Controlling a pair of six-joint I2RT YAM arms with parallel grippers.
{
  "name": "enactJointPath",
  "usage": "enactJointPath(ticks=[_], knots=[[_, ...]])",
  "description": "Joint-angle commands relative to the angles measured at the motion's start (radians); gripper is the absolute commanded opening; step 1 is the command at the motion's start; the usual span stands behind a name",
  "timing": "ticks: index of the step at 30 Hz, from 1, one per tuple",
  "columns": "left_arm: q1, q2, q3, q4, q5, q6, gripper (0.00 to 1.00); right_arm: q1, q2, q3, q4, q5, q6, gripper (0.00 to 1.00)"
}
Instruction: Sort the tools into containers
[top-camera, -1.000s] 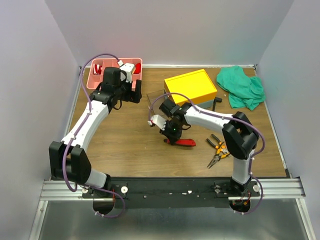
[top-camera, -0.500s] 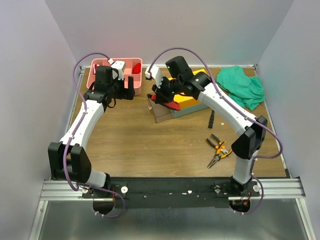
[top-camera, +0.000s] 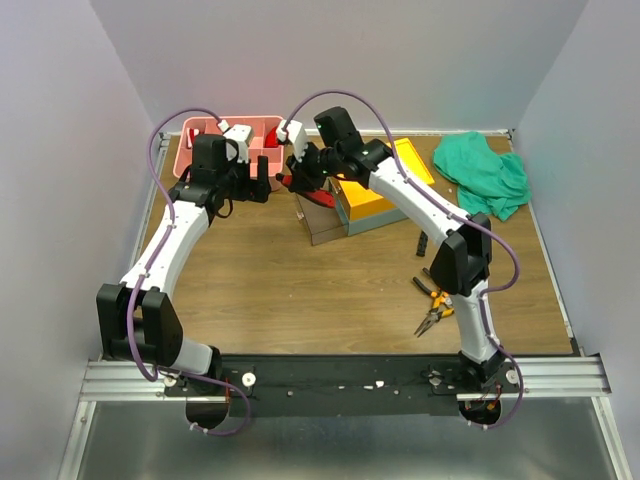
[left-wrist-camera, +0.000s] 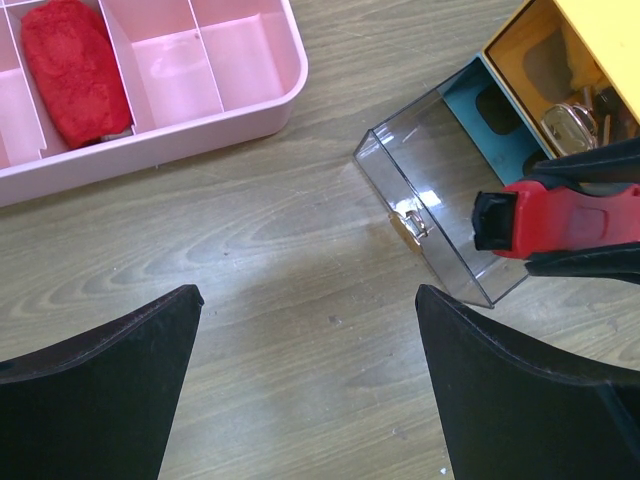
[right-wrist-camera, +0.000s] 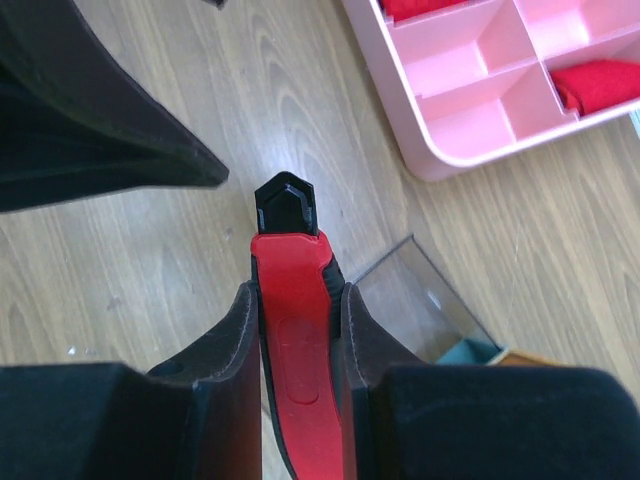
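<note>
Change noted: cutter (top-camera: 318, 195) was lifted off mid-counter by R arm, carried over the toolbox (top-camera: 385, 190), and is now held in the air between toolbox and pink tray (top-camera: 195, 160).
Cutter position: above the counter (top-camera: 280, 290), tip pointed toward the L arm; seen from L wrist over the edge of the clear compartment (left-wrist-camera: 430, 200).
R end effector (right-wrist-camera: 297, 312): pinching cutter handle, pads seen against both sides.
L end effector (left-wrist-camera: 310, 380): spread wide, nothing held, hovering just beside the tray, facing the cutter.
Meaning for task (judged): one tool is mid-transfer, not yet deposited. Either a hand-over to L arm or a drop into the tray is indicated; which cannot be told.
Pink tray contents: red items (left-wrist-camera: 75, 65) in at least two compartments, kind not discernible; nearest compartments bare.
Toolbox contents: yellow lid on top; orange inner section open at front w/ metal item (left-wrist-camera: 570, 120) inside, dimly seen.
Clear compartment: lying on counter in front of toolbox, appears empty.
Outstanding: pliers (top-camera: 435, 305) on counter near R arm base; dark tool (top-camera: 422, 240) beside toolbox, poss. hammer.
Non-task item: green cloth (top-camera: 485, 175), far R corner.
</note>
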Motion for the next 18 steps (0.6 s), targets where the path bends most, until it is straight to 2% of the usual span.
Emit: enactJointPath(ticks=[1,7,15,18], knots=[[0.006,0.008,0.0,-0.017,0.013,0.022,0.99,-0.024,0.004,-0.094,0.222,-0.089,0.021,0.01],[0.009,0.036,0.025,-0.037,0.01,0.034,0.99,-0.028,0.079,-0.096,0.249,-0.06,0.03,0.01],[0.031,0.062,0.039,-0.017,0.025,0.016,0.99,-0.03,0.072,-0.143,0.225,0.068,0.018,0.01],[0.038,0.062,0.037,-0.011,0.036,0.005,0.99,-0.03,0.037,-0.218,0.241,0.127,0.053,0.01]])
